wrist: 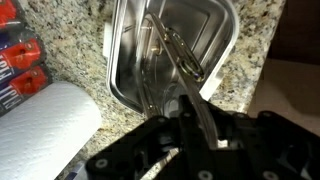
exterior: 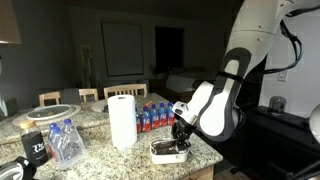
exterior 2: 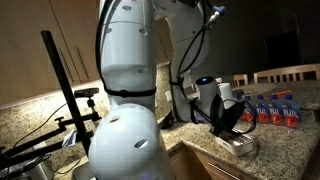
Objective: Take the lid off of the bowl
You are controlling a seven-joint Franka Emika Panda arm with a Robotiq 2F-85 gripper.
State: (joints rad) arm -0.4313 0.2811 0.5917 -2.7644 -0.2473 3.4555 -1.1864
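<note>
The shiny metal bowl (wrist: 135,60) sits on the granite counter near its edge and shows in both exterior views (exterior: 168,153) (exterior 2: 240,146). The translucent lid (wrist: 185,55) with a darker rim stands tilted over the bowl, and its edge runs down into my jaws. My gripper (wrist: 195,105) is right above the bowl's near side with its fingers closed on the lid's rim. Both exterior views show it low over the bowl (exterior: 181,133) (exterior 2: 228,122).
A paper towel roll (exterior: 122,120) stands beside the bowl and shows in the wrist view (wrist: 40,130). A pack of red and blue bottles (exterior: 155,115) lies behind it. A wide white dish (exterior: 52,112) and a bag of bottles (exterior: 66,140) are farther along. The counter edge (wrist: 250,70) is close.
</note>
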